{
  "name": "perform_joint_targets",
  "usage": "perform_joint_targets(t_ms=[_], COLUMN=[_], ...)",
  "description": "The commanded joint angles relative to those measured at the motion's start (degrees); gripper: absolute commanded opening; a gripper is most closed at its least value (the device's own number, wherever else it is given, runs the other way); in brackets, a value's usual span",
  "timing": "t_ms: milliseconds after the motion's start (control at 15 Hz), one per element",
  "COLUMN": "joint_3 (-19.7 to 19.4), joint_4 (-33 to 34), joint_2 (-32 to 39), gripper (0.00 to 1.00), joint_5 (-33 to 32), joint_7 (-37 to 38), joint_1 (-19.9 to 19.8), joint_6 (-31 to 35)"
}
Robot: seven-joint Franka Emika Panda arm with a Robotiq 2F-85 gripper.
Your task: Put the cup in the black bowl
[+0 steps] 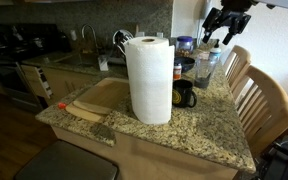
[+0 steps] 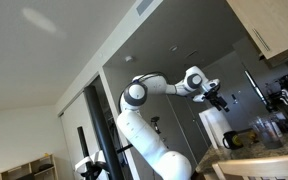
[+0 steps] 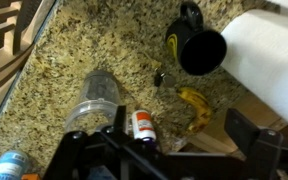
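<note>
Pincer (image 3: 174, 125): nearest the wrist camera, its dark frame fills the bottom of that view. Fingers spread apart, released, grasping nothing. In an exterior view it hangs (image 1: 222, 38) high above the chair-side end of the desk.
Desk (image 1: 214, 135): speckled granite top that carries everything listed below.
Chairs (image 1: 262, 100): wooden, slatted backs, drawn up along one desk edge.
Paper towel roll (image 1: 149, 80): white, upright, mid-desk, the tallest item.
Cutting board (image 1: 84, 108): wooden, flat, on the side of the roll away from the chairs.
Cup (image 3: 96, 98): see-through greyish-blue tumbler, free on the desk near the chair-side edge, below the pincer and untouched by it. Also in an exterior view (image 1: 202, 68).
Black mug (image 3: 196, 45): handled, yellow logo on the side, just beside the roll, apart from the cup.
Small bottle (image 3: 142, 125): white and orange label, just beside the cup.
Yellow item (image 3: 194, 108): between bottle and roll, kind unclear.
</note>
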Motion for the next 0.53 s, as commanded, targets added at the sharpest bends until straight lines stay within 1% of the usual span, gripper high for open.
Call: perform_joint_targets(t_ms=[0,133,267,400,467], joint_3=[-0.9,-2.4,-2.7,-2.8,-3.4], joint_4=[0.8,2.3,3.3,3.8,3.8], joint_2=[2.2,6.1,7.5,8.9,10.1], gripper=[1.00,1.00,1.00,1.00,1.00], joint_5=[-0.5,-0.8,-0.8,-1.8,-3.0], joint_7=[1.5,2.3,2.8,6.3,9.9], joint_1=[-0.9,-2.3,-2.3,-3.5,-4.9], joint_6=[0.8,1.8,1.9,3.0,4.4])
